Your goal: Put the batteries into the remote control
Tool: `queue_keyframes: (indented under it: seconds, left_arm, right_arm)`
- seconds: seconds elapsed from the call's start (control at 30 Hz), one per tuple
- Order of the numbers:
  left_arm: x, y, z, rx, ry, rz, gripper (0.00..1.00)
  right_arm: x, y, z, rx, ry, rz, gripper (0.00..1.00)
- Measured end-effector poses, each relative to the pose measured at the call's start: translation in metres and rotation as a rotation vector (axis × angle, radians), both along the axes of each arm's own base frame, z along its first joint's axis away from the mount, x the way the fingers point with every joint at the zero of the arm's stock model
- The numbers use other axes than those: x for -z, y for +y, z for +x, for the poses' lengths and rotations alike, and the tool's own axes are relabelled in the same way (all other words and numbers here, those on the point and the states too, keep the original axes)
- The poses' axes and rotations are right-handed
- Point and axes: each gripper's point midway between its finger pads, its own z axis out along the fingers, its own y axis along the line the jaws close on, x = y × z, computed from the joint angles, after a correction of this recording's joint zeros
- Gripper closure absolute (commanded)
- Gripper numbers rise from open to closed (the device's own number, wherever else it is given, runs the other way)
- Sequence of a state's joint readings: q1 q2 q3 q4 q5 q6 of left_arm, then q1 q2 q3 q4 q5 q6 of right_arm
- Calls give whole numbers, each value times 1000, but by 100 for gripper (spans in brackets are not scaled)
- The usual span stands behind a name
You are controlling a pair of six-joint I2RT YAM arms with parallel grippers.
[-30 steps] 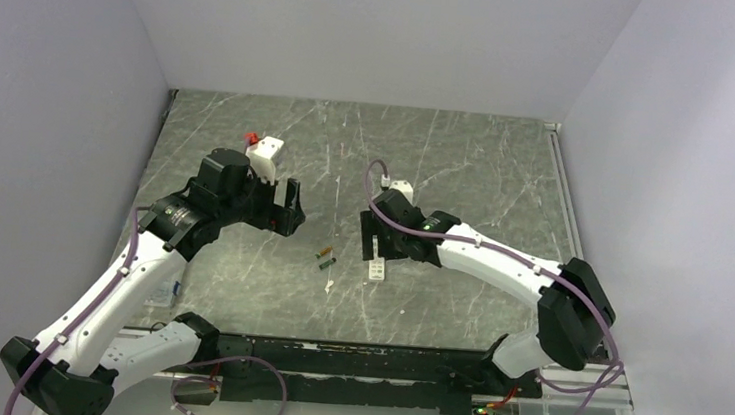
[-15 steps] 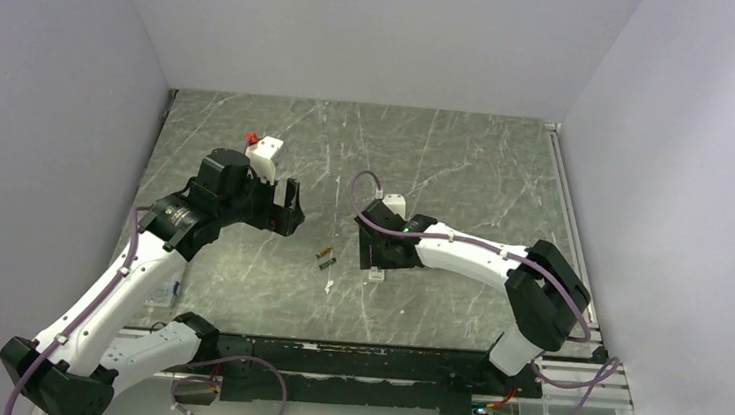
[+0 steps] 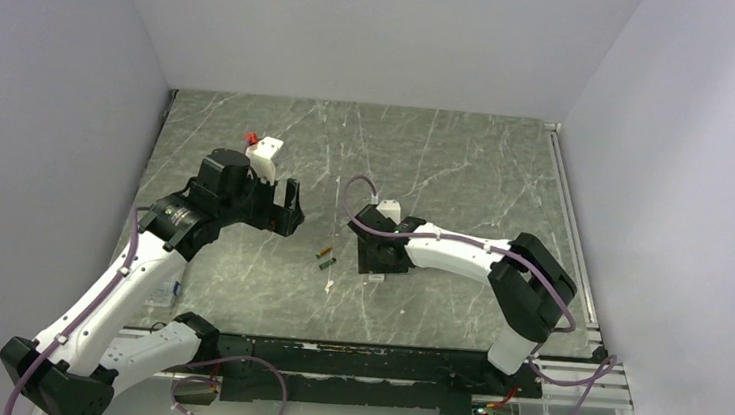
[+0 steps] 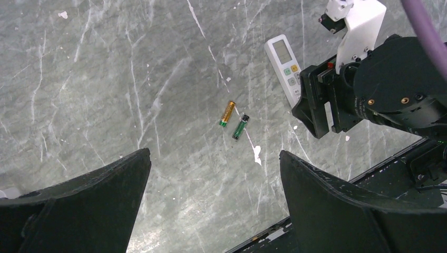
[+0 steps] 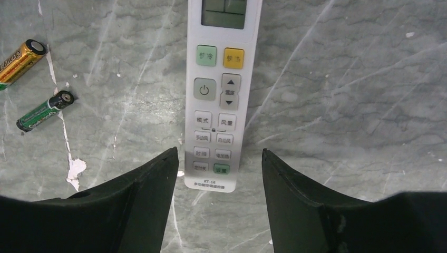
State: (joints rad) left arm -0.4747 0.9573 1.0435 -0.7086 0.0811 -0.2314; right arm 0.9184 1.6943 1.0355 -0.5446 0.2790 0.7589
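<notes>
My right gripper (image 5: 217, 158) is spread wide, one finger (image 5: 150, 190) on each side of the near end of the remote (image 5: 221, 95), with a gap showing on both sides, so no contact that I can see. Can't tell how high the tips sit relative to the remote body

The remote lies flat and face up on the grey marbled table (image 3: 448, 154). Its display end points away from my right wrist camera, with the buttons in rows below it. In the top view most of it is hidden under my right gripper (image 3: 376, 254)

The batteries are on the table, not in the remote. The orange-gold battery (image 5: 18, 59) and the green battery (image 5: 43, 111) lie to the left of the remote, close together and roughly parallel, not touching each other or the remote. A white fleck (image 5: 75, 167) marks the table just beside the green one

My left gripper (image 4: 213, 155) is also wide open and holds nothing. It hangs above the table and looks down on the orange-gold battery (image 4: 227, 113), the green battery (image 4: 240, 127) and the remote (image 4: 287, 66). In the top view both batteries (image 3: 325, 258) lie between my left gripper (image 3: 288, 206) and the right one
</notes>
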Motion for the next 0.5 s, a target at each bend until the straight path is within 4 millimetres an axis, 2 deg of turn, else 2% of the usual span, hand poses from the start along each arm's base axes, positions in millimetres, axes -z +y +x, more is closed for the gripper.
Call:
queue_keyframes:
  seconds: [0.23,0.5]
  left_arm:
    - [1,0,-1,0,3,2,1]
    - [2,1,-2,1,10,5,1]
  right_arm:
    - [3,9,0,-3,4,-4,45]
    - [4,8,0,12,-1,-14,53]
